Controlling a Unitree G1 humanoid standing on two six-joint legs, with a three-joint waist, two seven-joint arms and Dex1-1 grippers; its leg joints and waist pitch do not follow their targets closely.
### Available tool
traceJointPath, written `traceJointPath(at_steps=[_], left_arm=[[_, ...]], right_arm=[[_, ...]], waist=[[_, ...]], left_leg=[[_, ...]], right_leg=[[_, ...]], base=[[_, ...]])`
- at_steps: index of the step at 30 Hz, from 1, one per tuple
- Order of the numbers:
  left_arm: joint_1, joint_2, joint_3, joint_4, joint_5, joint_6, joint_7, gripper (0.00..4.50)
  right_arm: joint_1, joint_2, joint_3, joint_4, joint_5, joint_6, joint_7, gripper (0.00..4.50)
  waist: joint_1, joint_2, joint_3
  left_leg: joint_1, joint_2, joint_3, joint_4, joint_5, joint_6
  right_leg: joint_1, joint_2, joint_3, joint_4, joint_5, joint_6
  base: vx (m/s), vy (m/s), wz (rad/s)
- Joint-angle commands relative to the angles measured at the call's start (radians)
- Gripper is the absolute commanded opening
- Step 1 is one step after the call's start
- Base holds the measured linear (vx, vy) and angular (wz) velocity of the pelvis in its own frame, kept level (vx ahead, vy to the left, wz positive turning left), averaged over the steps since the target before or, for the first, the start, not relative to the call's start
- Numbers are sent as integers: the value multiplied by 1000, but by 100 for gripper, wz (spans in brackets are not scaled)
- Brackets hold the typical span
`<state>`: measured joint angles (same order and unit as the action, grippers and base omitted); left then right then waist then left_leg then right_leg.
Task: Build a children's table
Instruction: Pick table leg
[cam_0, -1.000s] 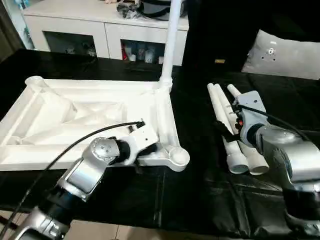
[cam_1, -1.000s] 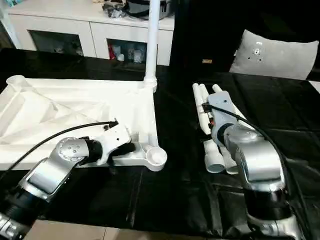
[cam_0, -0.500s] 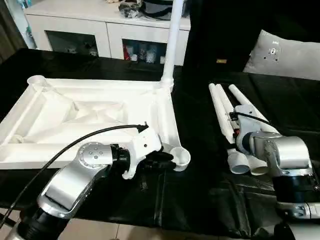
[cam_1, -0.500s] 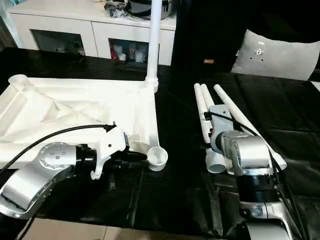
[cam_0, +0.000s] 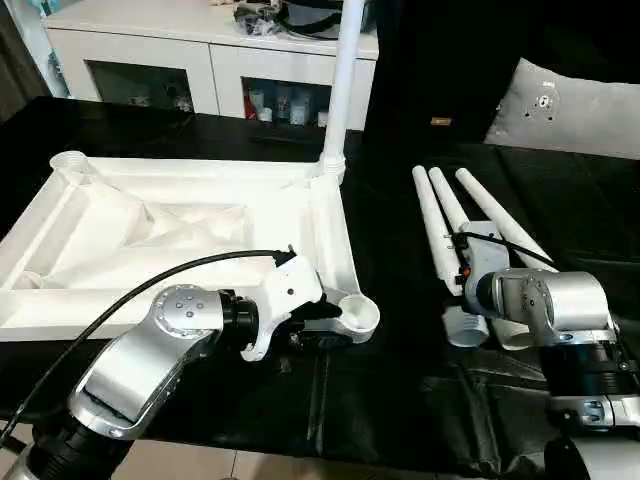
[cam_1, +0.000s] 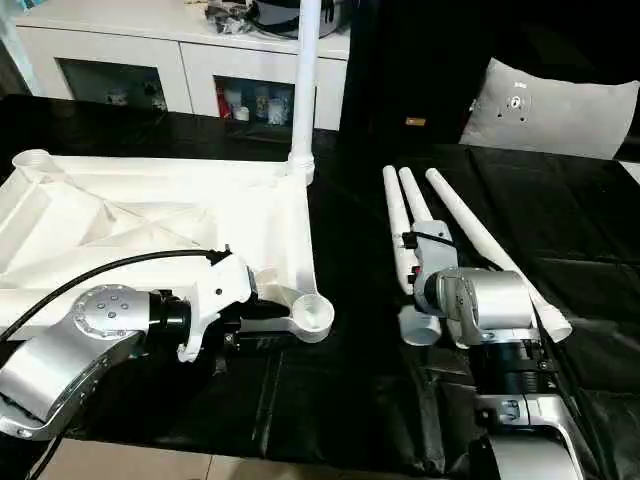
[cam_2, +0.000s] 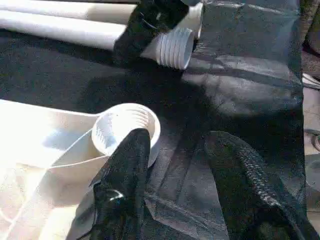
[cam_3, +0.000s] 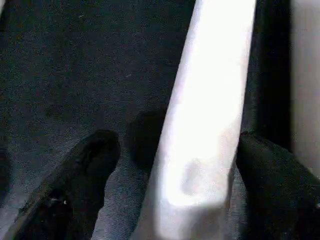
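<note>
Table top (cam_0: 190, 235): lies upside down on the black-covered work surface (cam_0: 390, 390), ribbed underside facing up, on the robot's left.
Fitted leg (cam_0: 341, 85): stands upright in the far corner socket nearest the middle of the scene.
Near corner socket (cam_2: 127, 127): open and threaded inside, at the top's near corner.
Left gripper (cam_2: 177, 165): low beside that near socket, fingers parted; one black finger (cam_2: 125, 175) lies against the socket's outer wall, the other rests on the black cover (nothing pinched between them).
Loose legs (cam_0: 470, 235): three white tubes side by side on the robot's right, wide ends toward the robot.
Right gripper (cam_3: 172, 165): spread wide astride one loose leg (cam_3: 210, 100), a finger on either side; whether the fingers touch the tube cannot be told.
Background: a white cabinet (cam_0: 200, 60) behind the table top, and a pale cushion (cam_0: 570, 105) at the far right.
</note>
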<state>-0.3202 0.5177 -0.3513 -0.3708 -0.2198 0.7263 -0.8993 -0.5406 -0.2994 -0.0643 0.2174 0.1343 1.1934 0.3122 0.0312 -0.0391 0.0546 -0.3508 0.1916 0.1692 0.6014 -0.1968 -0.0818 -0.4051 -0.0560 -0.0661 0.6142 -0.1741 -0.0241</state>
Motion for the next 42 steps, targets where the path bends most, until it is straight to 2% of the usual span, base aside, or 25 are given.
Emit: traceJointPath(at_steps=[1, 3, 4, 8, 13, 19, 21, 27, 30, 31, 32, 33, 34, 35, 36, 37, 38, 39, 40, 42], left_arm=[[-14, 4, -4, -20, 10, 5, 9, 243], [-14, 3, -4, -20, 9, 6, 11, 255], [-15, 4, -4, -20, 5, 7, 17, 266], [-14, 9, -6, -19, 13, 4, 23, 288], [-16, 12, -8, -16, 16, 1, 30, 324], [-21, 14, -11, -6, 21, -7, 41, 381], [-23, 14, -11, -3, 22, -9, 44, 381], [-21, 1, 1, 14, 30, -26, 66, 424], [-20, -18, 21, 27, 32, -33, 96, 429], [-20, -21, 24, 28, 31, -33, 100, 429], [-20, -35, 37, 37, 33, -47, 117, 429], [-20, -35, 37, 37, 33, -47, 117, 429], [-24, -52, 51, 51, 36, -54, 140, 429], [-24, -52, 51, 51, 36, -54, 140, 429], [-37, -79, 76, 72, 34, -55, 175, 429], [-43, -91, 86, 82, 32, -56, 191, 429], [-52, -107, 101, 94, 29, -51, 209, 429], [-61, -123, 117, 106, 19, -41, 223, 429], [-81, -157, 153, 125, -4, -17, 253, 446], [-91, -175, 171, 134, -16, -6, 269, 450]], right_arm=[[13, 0, 5, -13, 17, 1, 14, 367], [17, 1, 16, -17, 20, 0, 21, 350], [21, 8, 41, -14, 17, -13, 23, 341], [19, 24, 58, -18, 16, -19, 22, 309], [21, 48, 81, -38, 22, -1, 18, 265], [30, 56, 75, -30, 14, -1, -2, 208], [31, 55, 72, -30, 13, -1, -4, 208], [38, 66, 20, -40, 9, -21, -44, 195], [46, 85, -49, -71, 19, -68, -83, 193], [48, 87, -59, -77, 21, -76, -87, 193], [59, 105, -98, -101, 32, -155, -108, 193], [59, 105, -98, -101, 32, -155, -108, 193], [77, 111, -121, -130, 45, -253, -106, 192], [77, 111, -121, -130, 45, -253, -106, 192], [89, 126, -155, -173, 83, -344, -76, 191], [89, 135, -174, -188, 102, -356, -67, 191], [84, 149, -204, -201, 134, -349, -52, 191], [80, 162, -227, -211, 166, -355, -32, 191], [76, 182, -262, -233, 220, -385, 11, 191], [77, 191, -273, -243, 240, -409, 30, 191]], waist=[[-2, 2, -59], [-2, 2, -59], [-2, -2, -59], [-4, -1, -58], [-5, 2, -59], [-4, 4, -59], [-5, 5, -59], [-4, 4, -58], [-4, 6, -58], [-5, 5, -60], [-4, 7, -61], [-4, 6, -61], [-5, 8, -62], [-4, 7, -64], [-4, 10, -65], [-5, 8, -63], [-6, 12, -65], [-4, 20, -65], [-7, 14, -66], [-5, 15, -65]], left_leg=[[0, 24, -3, -65, -159, -26], [1, 24, -3, -64, -163, -27], [1, 25, -3, -64, -165, -28], [0, 23, -4, -64, -171, -28], [-1, 25, -5, -66, -165, -31], [1, 24, -5, -66, -168, -37], [1, 25, -5, -66, -171, -38], [3, 23, -6, -66, -188, -41], [4, 23, -5, -67, -191, -45], [2, 23, -6, -67, -184, -45], [1, 23, -5, -67, -179, -43], [1, 23, -4, -66, -178, -43], [1, 23, -4, -66, -176, -42], [1, 23, -4, -65, -169, -37], [0, 23, -5, -65, -162, -36], [-2, 23, -2, -64, -164, -26], [-2, 21, -2, -65, -160, -20], [0, 22, -4, -66, -162, -19], [-2, 22, -5, -65, -160, -14], [0, 23, -4, -64, -165, -8]], right_leg=[[52, -63, 51, -82, -333, -116], [50, -63, 50, -85, -354, -107], [50, -63, 49, -85, -365, -102], [47, -64, 49, -90, -408, -82], [47, -62, 49, -87, -379, -87], [47, -62, 50, -86, -367, -90], [47, -62, 50, -86, -367, -90], [44, -62, 49, -91, -406, -73], [42, -61, 49, -91, -393, -72], [46, -61, 48, -89, -382, -73], [45, -62, 49, -88, -363, -75], [44, -62, 50, -89, -359, -75], [46, -61, 49, -88, -352, -77], [47, -61, 49, -85, -336, -80], [49, -60, 49, -82, -322, -85], [48, -60, 51, -85, -309, -85], [51, -57, 50, -84, -298, -88], [51, -58, 50, -81, -289, -93], [53, -57, 48, -80, -271, -103], [52, -59, 48, -82, -275, -114]], base=[[0, 0, 0], [0, 0, 0], [0, 0, 0], [0, 0, 0], [0, 0, 0], [0, 0, 0], [0, 0, 0], [0, 0, 0], [0, 0, 0], [0, 0, 0], [0, 0, 0], [0, 0, 0], [0, 0, 0], [0, 0, 0], [0, 0, 0], [0, 0, 0], [0, 0, 0], [0, 0, 0], [0, 0, 0], [0, 0, 0]])
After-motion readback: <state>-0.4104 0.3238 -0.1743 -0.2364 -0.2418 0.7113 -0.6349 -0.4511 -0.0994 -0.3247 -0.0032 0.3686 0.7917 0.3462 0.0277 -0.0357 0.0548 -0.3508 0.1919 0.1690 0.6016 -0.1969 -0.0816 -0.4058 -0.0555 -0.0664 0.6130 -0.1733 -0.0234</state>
